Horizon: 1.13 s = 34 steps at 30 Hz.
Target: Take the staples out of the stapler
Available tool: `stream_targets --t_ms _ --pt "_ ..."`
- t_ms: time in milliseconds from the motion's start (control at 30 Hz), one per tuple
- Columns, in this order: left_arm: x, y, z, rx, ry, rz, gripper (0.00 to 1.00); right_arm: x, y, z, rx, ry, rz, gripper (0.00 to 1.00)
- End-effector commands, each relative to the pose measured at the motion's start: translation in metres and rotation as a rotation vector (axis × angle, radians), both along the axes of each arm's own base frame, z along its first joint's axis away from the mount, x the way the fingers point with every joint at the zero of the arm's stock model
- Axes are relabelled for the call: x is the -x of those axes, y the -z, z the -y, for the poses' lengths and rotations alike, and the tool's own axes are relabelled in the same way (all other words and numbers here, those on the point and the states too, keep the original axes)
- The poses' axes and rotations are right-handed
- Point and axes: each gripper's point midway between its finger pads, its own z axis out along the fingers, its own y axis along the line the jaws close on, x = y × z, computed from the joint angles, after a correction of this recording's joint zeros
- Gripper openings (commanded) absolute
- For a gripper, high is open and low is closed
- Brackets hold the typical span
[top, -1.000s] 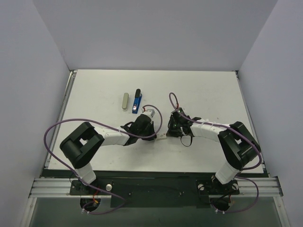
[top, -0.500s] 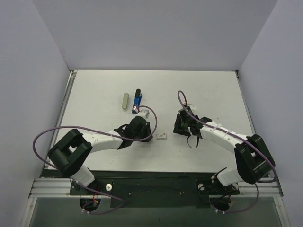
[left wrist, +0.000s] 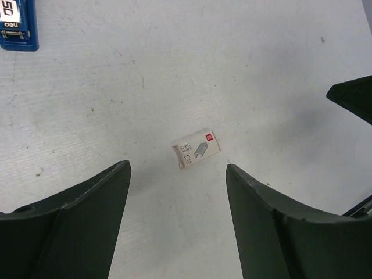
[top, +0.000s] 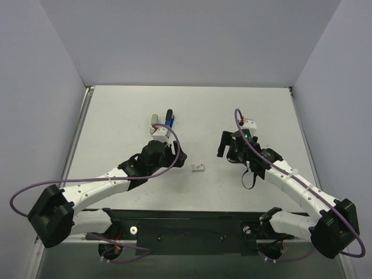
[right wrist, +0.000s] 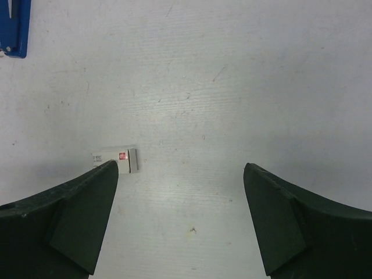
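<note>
Staples are too small to pick out here, so I cannot tell if any have come out yet. One tiny dark dot lies just beside the small white box [left wrist: 197, 152], but it could be only a mark.

The blue stapler [top: 169, 119] lies on the far part of the surface [top: 116, 116], past the left gripper [left wrist: 175, 168]. Nothing is touching it. I cannot tell if it is open or if staples are inside.

The left gripper has its fingers spread wide with nothing in them, raised well above the white box. The right gripper [right wrist: 180, 167] is spread wide too and holds nothing, with the box close by one of its fingers.

My guess is that the job is either finished or not begun. The pictures do not settle which.

Counting: one blue stapler, one long grey thing [top: 154, 118] just beside it, one small white box, and two grippers.
</note>
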Motion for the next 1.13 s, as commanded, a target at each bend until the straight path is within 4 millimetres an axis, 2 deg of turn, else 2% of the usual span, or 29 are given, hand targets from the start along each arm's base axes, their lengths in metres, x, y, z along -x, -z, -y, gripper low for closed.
stream_targets --t_ms 0,67,267,433,600,967,1100 --pt "-0.004 -0.030 -0.011 -0.010 -0.034 0.072 0.81 0.000 -0.026 0.010 0.054 -0.003 0.055 0.85" --pt "-0.001 -0.033 -0.016 -0.028 -0.034 0.072 0.84 0.001 -0.033 0.009 0.042 -0.008 0.076 0.85" --pt "0.001 -0.065 -0.026 0.013 -0.064 0.142 0.86 0.003 -0.057 0.001 0.011 -0.040 0.148 0.87" --pt "0.003 -0.080 -0.032 0.048 -0.080 0.173 0.88 0.007 -0.074 -0.006 0.024 -0.075 0.194 0.88" --pt "0.005 -0.086 -0.033 0.066 -0.078 0.188 0.89 0.008 -0.090 -0.003 0.036 -0.066 0.223 0.89" --pt "0.006 -0.084 -0.032 0.067 -0.077 0.189 0.90 0.008 -0.096 -0.010 0.039 -0.111 0.234 0.90" --pt "0.005 -0.084 -0.034 0.066 -0.084 0.194 0.90 0.006 -0.094 -0.001 0.073 -0.067 0.239 0.94"
